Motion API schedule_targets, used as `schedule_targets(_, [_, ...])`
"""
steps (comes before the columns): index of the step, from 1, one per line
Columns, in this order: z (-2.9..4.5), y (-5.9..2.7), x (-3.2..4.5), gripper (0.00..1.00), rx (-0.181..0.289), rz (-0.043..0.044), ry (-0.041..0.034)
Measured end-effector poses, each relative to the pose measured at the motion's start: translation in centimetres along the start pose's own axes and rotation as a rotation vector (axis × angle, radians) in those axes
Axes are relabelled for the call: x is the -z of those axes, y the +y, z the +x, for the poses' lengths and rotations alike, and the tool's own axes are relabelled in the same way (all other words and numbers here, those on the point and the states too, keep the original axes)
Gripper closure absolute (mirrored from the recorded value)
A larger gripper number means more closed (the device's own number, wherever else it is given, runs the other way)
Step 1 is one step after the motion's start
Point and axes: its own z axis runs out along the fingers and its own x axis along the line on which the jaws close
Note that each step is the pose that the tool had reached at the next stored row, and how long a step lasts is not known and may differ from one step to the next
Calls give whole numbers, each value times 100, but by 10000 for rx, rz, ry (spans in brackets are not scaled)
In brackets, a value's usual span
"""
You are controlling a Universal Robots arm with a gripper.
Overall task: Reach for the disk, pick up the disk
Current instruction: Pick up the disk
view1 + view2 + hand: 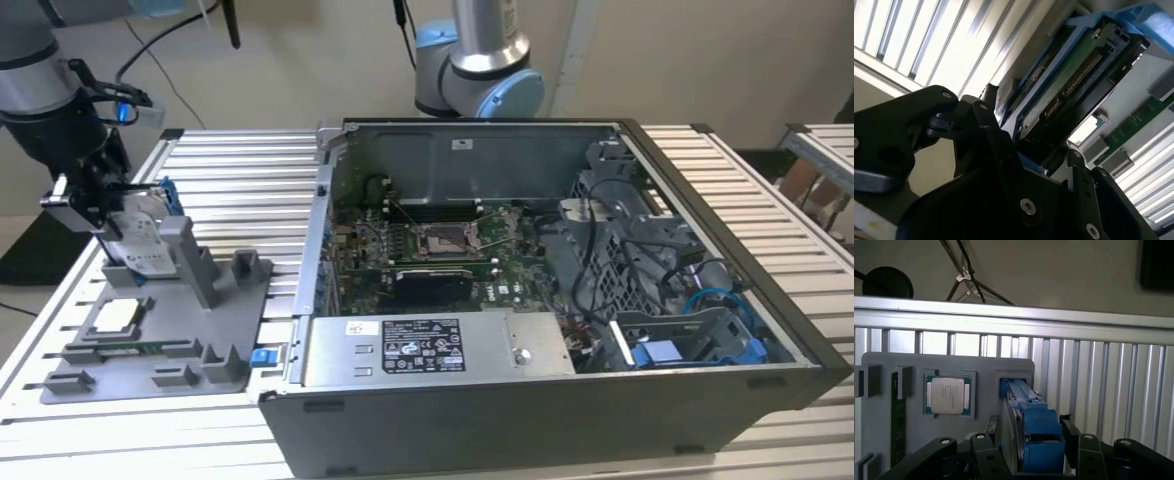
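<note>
Reach is done, pick-up not done. The end effector (123, 228) sits at the exterior view's left, middle height, over the grey fixture tray (200, 325) on the slatted bench (227, 160). The disk (144, 245), a silver hard drive in a blue bracket, stands on edge between the fingers, slightly tilted, in the tray's rear slot. In the first wrist view the end effector (1029, 437) has black fingers (1070, 432) at both faces of the disk (1026, 405), opened wide, so I judge it not clamped on the drive. The second wrist view agrees: the end effector (1029, 145) is open around the disk (1074, 75), circuit-board side showing. The drive's lower end runs down into the tray slot, so the drive is not lifted. The CPU chip (949, 395) lies flat in its pocket just beside the slot, untouched. The open computer case (561, 400) is well apart at the exterior view's right.
</note>
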Motion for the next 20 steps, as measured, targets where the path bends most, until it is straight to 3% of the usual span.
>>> schedule_targets(6, [4, 0, -35, 0, -8, 1, -211])
schedule_targets(11, [4, -1, -40, 0, -7, 9, -237])
schedule_targets(12, [4, -1, -40, 100, -7, 9, -238])
schedule_targets(20, [4, -1, -40, 100, -7, 10, -240])
